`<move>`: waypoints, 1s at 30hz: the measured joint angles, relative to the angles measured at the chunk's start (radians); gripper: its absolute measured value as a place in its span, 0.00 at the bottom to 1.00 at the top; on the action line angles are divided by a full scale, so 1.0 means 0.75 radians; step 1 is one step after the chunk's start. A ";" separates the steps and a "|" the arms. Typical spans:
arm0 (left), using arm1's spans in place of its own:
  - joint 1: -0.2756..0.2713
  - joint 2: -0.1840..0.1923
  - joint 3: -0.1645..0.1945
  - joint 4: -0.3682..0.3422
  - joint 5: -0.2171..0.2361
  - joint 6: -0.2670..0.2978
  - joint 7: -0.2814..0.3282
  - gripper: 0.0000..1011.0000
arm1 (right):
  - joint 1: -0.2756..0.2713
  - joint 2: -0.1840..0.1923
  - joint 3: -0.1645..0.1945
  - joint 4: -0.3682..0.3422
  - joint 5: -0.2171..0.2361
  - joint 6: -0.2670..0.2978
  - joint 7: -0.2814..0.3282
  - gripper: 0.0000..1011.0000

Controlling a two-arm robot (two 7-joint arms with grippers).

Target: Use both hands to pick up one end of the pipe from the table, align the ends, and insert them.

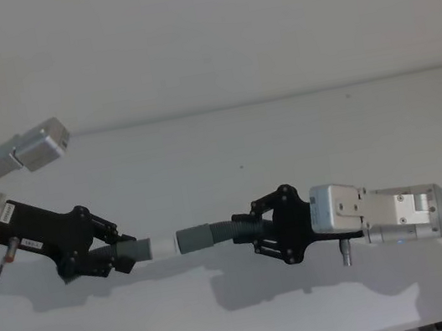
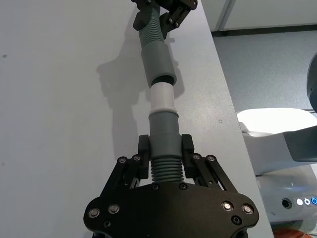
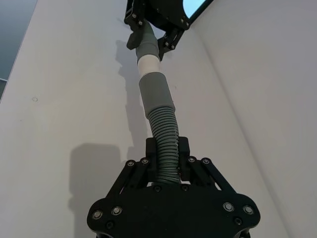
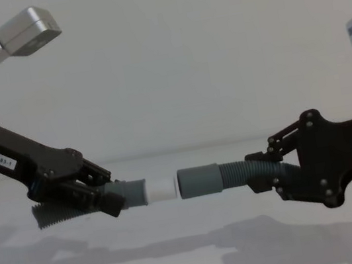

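Left gripper (image 1: 116, 256), at the lower left of the head view, is pinching one ribbed pipe piece (image 1: 134, 252) just behind its grey collar, fingers (image 2: 143, 148) pressed on either side of the hose. Its white tip (image 1: 163, 246) is pointing toward frame centre. Right gripper (image 1: 253, 230), right of centre, is clamping the other piece (image 1: 207, 236) on its ribbed part, with the open cuff (image 1: 189, 239) facing the tip. In the left wrist view, the tip (image 2: 161, 98) is sitting at the mouth of the cuff (image 2: 157, 62), roughly in line; how far in it is cannot be told. Both pieces are hanging above the table (image 1: 284, 138), their shadows falling on it in the lower part of the chest view.
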 joint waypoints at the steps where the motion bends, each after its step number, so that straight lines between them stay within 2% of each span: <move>1: 0.000 0.000 0.000 0.000 0.000 0.000 0.000 0.35 | 0.000 0.000 0.000 0.000 0.000 -0.001 0.000 0.22; 30: 0.000 0.000 0.000 0.000 0.000 0.000 0.000 0.35 | 0.025 -0.018 -0.018 0.035 -0.010 -0.026 0.007 0.22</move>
